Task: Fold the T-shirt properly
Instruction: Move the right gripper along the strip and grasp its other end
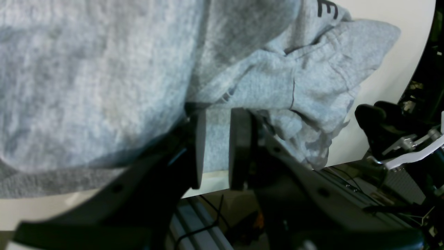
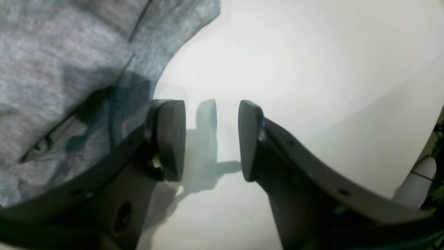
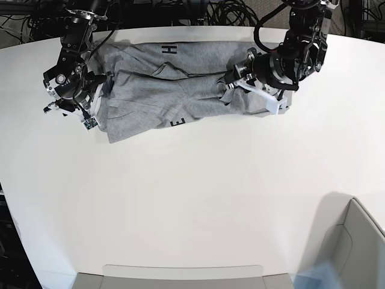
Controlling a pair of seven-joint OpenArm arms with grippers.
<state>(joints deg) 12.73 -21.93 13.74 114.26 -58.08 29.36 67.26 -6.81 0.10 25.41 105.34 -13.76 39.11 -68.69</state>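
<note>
Left claw (image 1: 215,149) clamped on the T-shirt (image 3: 174,90); right claw (image 2: 211,139) apart, empty.

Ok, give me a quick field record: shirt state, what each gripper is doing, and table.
T-shirt: grey, bunched and partly folded at the table's far edge, black letters showing
left gripper: shut on a fold of the T-shirt
right gripper: open, holding nothing, over bare table beside the shirt's edge
table: white
fold: not finished

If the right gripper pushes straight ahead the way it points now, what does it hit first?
Probably just the bare table: the right gripper is open with nothing between its jaws, and the T-shirt lies off to one side. Depth is hard to judge.
</note>
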